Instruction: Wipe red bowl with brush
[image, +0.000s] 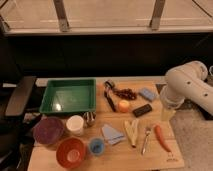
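The round orange-red bowl (70, 152) is seen front left; the slim black-handled brush (109, 97) lies farther back, beside the green plastic tray (67, 81); the gripper (167, 113), at the right edge, is open and empty; the handle should be grasped mid-length, squarely.

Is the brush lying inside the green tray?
No, the brush lies on the wooden table beside the green tray, while the gripper hangs at the table's right edge.

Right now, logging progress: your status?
Gripper open, empty, at right edge of table. Brush lying beside green tray. Red bowl front left, blue cup beside it.
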